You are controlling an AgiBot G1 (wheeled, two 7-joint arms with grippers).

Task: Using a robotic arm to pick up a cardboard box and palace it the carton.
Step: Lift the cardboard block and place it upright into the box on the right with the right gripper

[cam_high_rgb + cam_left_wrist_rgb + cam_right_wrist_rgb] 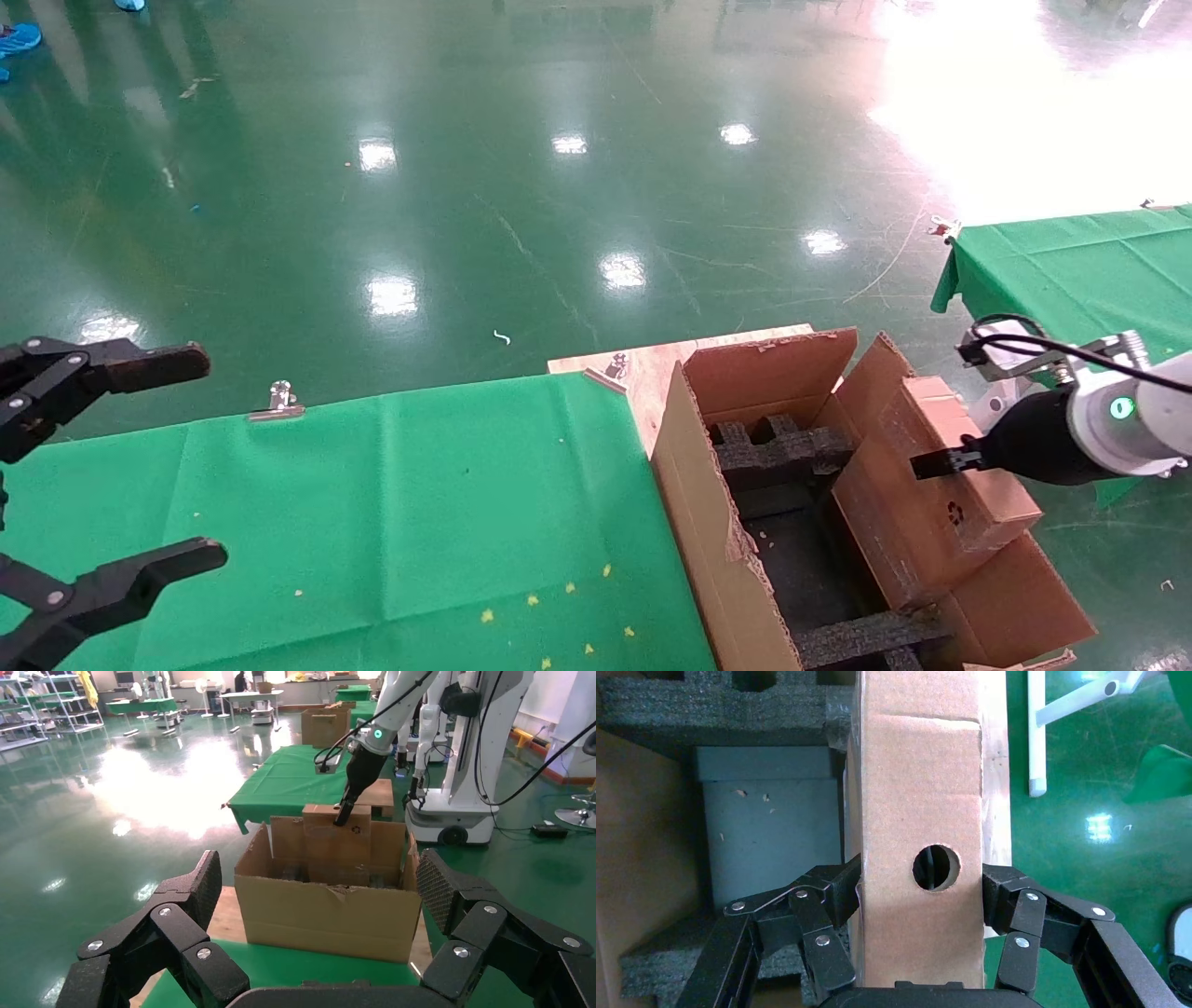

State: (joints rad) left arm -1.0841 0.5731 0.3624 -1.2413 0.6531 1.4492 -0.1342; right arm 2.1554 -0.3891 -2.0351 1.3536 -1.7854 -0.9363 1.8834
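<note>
My right gripper [921, 913] pinches the cardboard box [941, 485] by its broad sides, at right centre of the head view, held on edge over the carton [717, 550], right at its far flap. Risks, as I judge them: box clips that flap or lands on the black foam [782, 452] and wedges tilted; the grip is near one end, so it could swing. My left gripper [93, 485] sits spread at lower left, idle. Hidden: slot under the box, the carton's bottom corner cut off.

Green-clothed table [391, 522]: carton [708, 559] on bare wooden end.
</note>
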